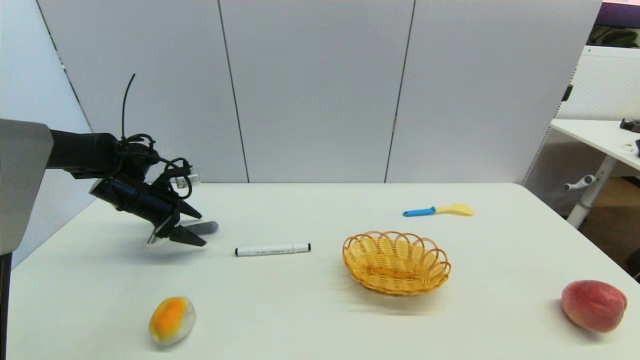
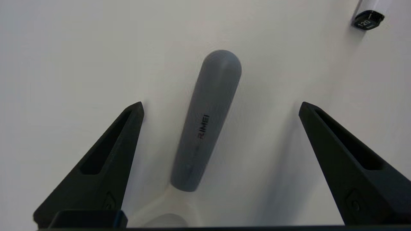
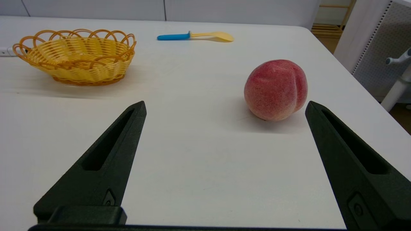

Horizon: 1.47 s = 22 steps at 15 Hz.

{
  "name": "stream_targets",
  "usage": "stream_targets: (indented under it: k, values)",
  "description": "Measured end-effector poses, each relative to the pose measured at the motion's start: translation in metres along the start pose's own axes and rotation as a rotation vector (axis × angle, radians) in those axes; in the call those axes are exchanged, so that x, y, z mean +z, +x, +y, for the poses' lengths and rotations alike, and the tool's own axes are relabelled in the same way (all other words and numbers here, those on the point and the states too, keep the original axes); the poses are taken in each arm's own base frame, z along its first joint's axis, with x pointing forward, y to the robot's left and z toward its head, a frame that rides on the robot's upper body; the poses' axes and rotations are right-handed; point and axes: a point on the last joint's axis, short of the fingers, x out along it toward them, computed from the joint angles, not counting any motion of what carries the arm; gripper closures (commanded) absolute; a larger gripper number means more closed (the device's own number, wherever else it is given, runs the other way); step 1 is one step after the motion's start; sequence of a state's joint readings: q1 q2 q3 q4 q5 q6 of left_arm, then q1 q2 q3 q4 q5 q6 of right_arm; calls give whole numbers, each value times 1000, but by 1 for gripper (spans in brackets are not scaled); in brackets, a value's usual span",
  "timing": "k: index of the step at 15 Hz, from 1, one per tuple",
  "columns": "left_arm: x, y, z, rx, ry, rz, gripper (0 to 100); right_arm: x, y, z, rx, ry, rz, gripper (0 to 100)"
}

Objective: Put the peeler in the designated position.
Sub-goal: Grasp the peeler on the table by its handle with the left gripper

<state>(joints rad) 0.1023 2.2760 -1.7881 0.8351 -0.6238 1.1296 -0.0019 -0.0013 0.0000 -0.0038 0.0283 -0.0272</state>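
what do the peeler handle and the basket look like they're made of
Peeler handle: apparently matte grey plastic or rubbery coating; smooth, dull, with printed lettering. Basket: woven wicker or rattan, possibly plastic imitation; orange-yellow strands, looped rim, slight sheen.

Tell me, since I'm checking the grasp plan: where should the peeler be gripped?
Grip the peeler across its rounded grey handle, from above. It lies flat on the table, and the open left gripper already straddles it.

A marker point(image 1: 272, 249), wicker basket point(image 1: 396, 261), spatula point(image 1: 438, 210), peach point(image 1: 593, 305) and mango point(image 1: 171, 320) lie apart.
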Motion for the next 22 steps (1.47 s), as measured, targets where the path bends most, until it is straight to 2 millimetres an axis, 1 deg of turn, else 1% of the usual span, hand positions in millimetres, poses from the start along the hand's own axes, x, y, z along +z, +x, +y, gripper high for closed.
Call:
stream_targets:
  k: [17,18,22]
  values:
    - [-2,7,7,6,11,2,0,0,0,0,0,0,0,0]
    - [-2,7,8,7,12,2,100,0,0,0,0,0,0,0]
    - [-2,7,8,4,12,3,100,0,0,0,0,0,0,0]
